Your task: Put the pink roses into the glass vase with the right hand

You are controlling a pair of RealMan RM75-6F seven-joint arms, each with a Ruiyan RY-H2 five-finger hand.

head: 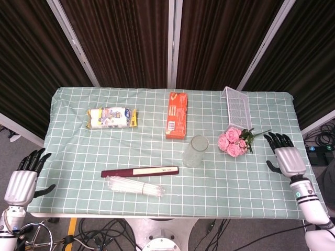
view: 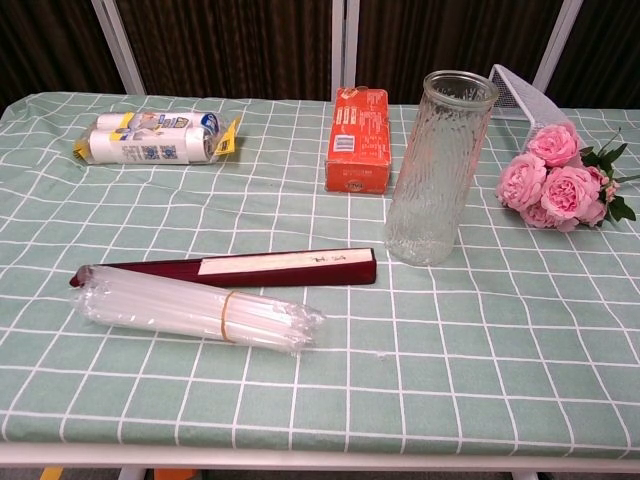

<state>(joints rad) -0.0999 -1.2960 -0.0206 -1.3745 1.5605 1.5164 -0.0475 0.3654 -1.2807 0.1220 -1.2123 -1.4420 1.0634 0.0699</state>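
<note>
A bunch of pink roses [head: 233, 141] [view: 556, 187] lies on the green checked tablecloth, right of centre, green stems pointing right. The tall ribbed glass vase [head: 196, 151] [view: 438, 167] stands upright just left of the roses. My right hand [head: 284, 155] hovers over the table's right part, a short way right of the roses, fingers spread and holding nothing. My left hand [head: 24, 178] hangs off the table's front left corner, fingers apart and empty. Neither hand appears in the chest view.
An orange box [head: 177, 114] lies behind the vase. A white wire basket [head: 236, 107] sits behind the roses. A dark red flat case [head: 140, 171] and a bundle of clear straws [head: 135, 186] lie near the front. A wrapped white package [head: 110, 117] lies at the back left.
</note>
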